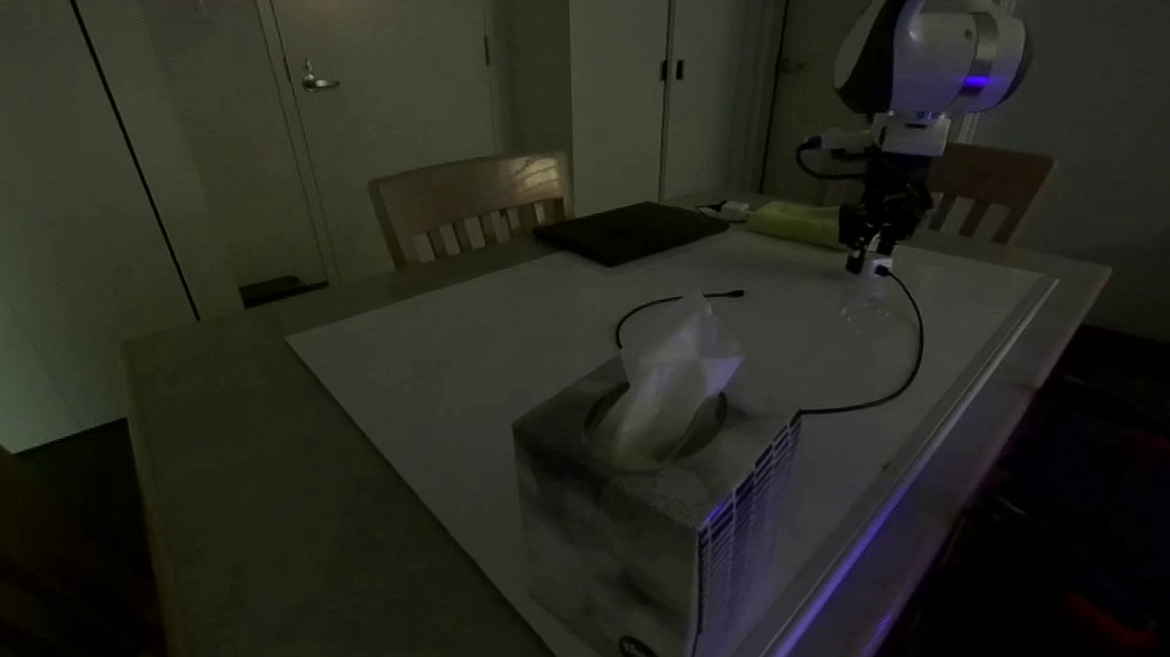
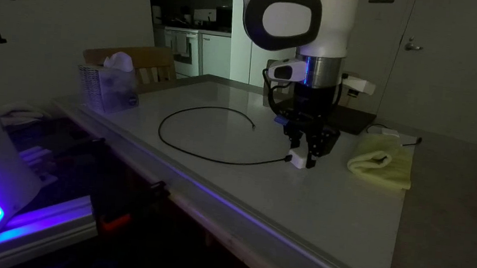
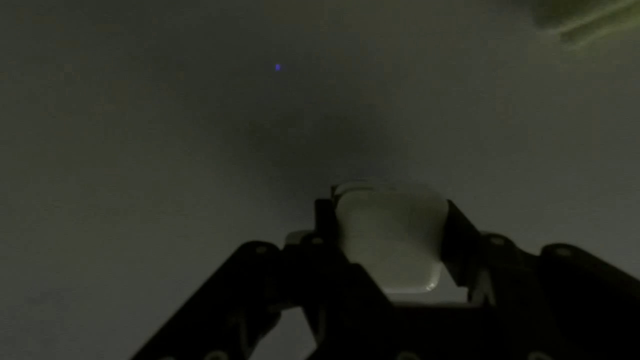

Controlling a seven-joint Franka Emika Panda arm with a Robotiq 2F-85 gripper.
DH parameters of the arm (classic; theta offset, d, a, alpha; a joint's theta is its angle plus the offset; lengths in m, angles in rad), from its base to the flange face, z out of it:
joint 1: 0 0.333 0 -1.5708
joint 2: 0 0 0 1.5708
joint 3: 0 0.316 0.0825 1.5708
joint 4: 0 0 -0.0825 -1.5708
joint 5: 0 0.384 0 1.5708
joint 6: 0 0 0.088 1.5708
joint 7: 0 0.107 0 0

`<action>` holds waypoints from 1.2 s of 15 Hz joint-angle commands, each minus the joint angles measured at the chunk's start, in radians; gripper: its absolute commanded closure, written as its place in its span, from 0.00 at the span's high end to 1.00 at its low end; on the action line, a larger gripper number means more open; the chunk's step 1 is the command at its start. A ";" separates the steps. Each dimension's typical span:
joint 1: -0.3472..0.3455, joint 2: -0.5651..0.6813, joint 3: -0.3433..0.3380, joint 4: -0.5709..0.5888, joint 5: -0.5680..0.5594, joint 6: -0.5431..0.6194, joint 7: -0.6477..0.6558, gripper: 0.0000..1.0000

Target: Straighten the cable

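In an exterior view, the gripper (image 2: 301, 156) is clamped on a white plug block (image 2: 298, 158). The cable (image 2: 228, 163) leaves that block just beside the gripper, sweeps well away from it in one wide loop, and curls back to a free end (image 2: 253, 127) that lies apart from the tool, on the loop's side. The step in hand looks to be holding one end for a pull; the straightening itself seems largely undone. The next move probably calls for a slow, low draw away from the loop (nothing pins the free end, so it may slide before the bend opens). A yellow cloth (image 2: 380, 163) lies near the gripper on the side away from the loop, and could obstruct that path. Whether the block touches the white board (image 2: 335, 216) beneath the gripper, I cannot tell.

In an exterior view, the tissue box (image 1: 606, 538), well apart from the gripper, hides the far bend, so the cord shows there in two pieces.

In the wrist view, two dark fingers (image 3: 326, 217) flank the block and meet its sides; the cable cannot be made out, the gripper's body is cut off, and the cloth is only a blurred corner.
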 commanded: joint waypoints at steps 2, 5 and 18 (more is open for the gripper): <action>0.102 0.006 -0.147 -0.053 0.246 0.060 -0.007 0.27; 0.096 0.002 -0.161 -0.047 0.288 0.030 -0.011 0.52; 0.139 0.039 -0.222 -0.077 0.604 0.108 -0.006 0.27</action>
